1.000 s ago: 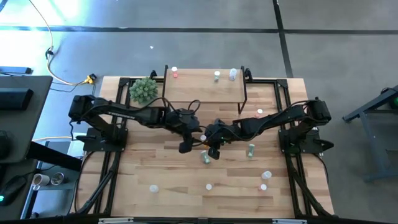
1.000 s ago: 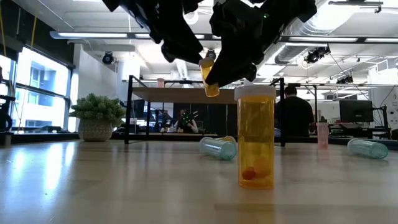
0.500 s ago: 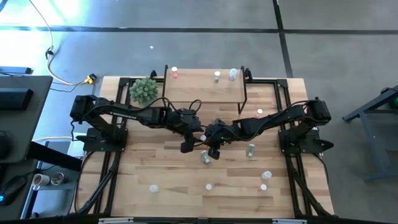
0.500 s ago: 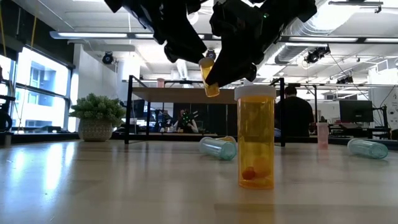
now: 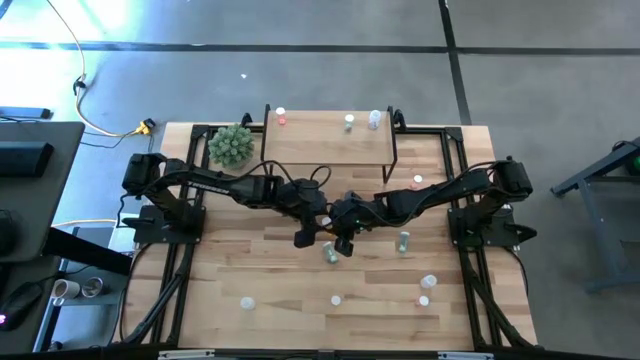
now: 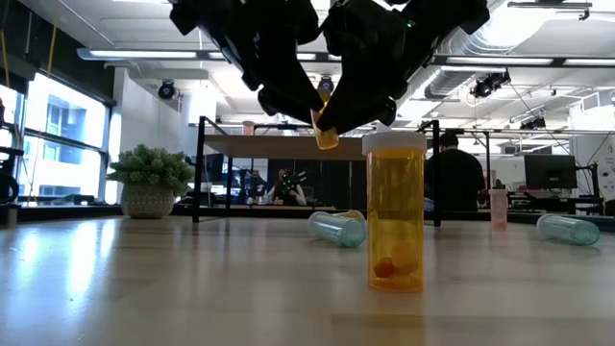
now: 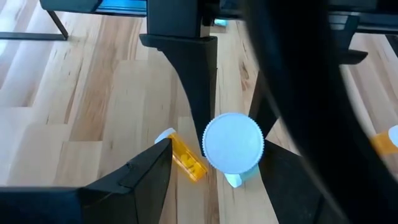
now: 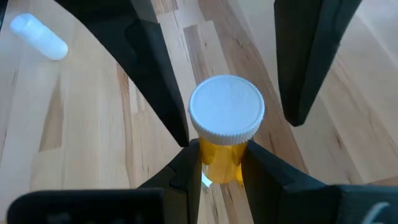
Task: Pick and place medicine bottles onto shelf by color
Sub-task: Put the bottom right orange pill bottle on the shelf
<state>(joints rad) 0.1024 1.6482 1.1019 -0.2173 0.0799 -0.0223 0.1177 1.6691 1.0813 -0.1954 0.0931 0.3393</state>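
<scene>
Nearest the low camera, an upright orange bottle (image 6: 395, 213) with a white cap stands on the worktop (image 5: 260, 270). Other small bottles lie scattered on the near half of the worktop, among them a white-capped one (image 5: 246, 301) at near left and a pink one (image 5: 424, 300) at near right. Behind the upright bottle, a pale green bottle (image 6: 337, 229) lies on its side, and another pale bottle (image 6: 569, 229) lies further right.

At mid-worktop the two arms meet above the surface. The right pincer (image 8: 219, 163) is clenched on a small orange bottle (image 8: 225, 134) with a white cap, gripping its body below the cap; the bottle hangs clear of the worktop, tilted in the low view (image 6: 324, 127). The left pincer (image 7: 214, 168) is released, its fingers (image 7: 142, 177) spread to either side of that same bottle's cap (image 7: 233, 142), without closing on it.

At the far edge stands the shelf (image 5: 330, 140), with a pink bottle (image 5: 281, 116) at its far left corner and two pale bottles (image 5: 349, 121) (image 5: 374, 119) near its far right. A green spiky plant (image 5: 231, 145) sits just left of the shelf.
</scene>
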